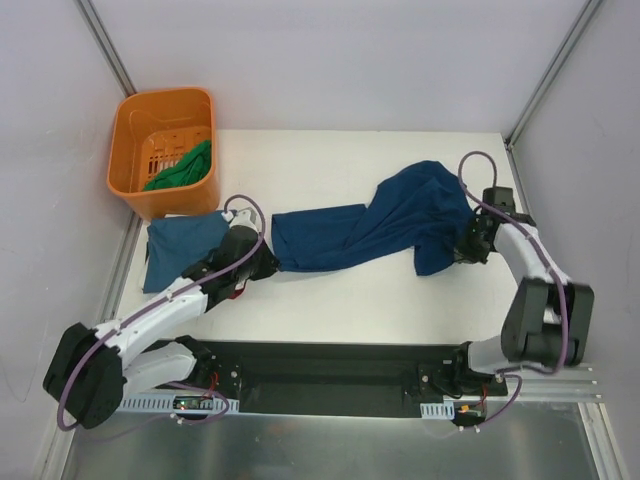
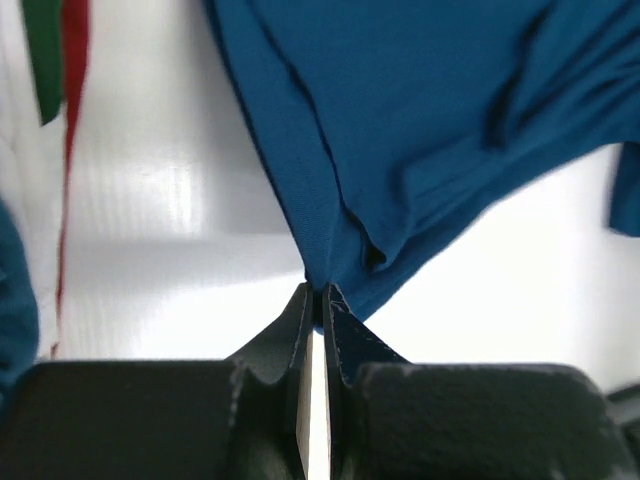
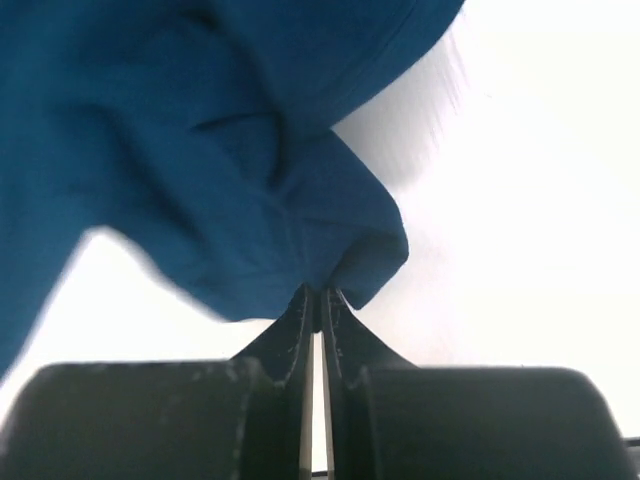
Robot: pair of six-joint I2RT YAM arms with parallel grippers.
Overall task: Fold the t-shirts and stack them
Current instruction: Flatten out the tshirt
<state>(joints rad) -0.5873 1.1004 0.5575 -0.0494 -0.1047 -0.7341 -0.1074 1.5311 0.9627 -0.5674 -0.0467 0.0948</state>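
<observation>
Pinches edge of teal-blue cloth t-shirt [image 1: 370, 230] with left fingers [image 2: 290, 340]. Clamps its other end in right fingers [image 3: 290, 335], over white bench [image 1: 350, 295].

The t-shirt [image 1: 340, 235] is teal-blue, the basket [image 1: 128, 150] orange, the table [image 1: 350, 295] white.

The white bench [image 1: 350, 300] lies glossy under the left end effector [image 1: 268, 262] and the right end effector [image 1: 462, 248], catching soft, even glare. Beyond and beside them rise plain pale grey walls [image 1: 330, 60], met by slanting metal corner posts [image 1: 108, 50].
</observation>
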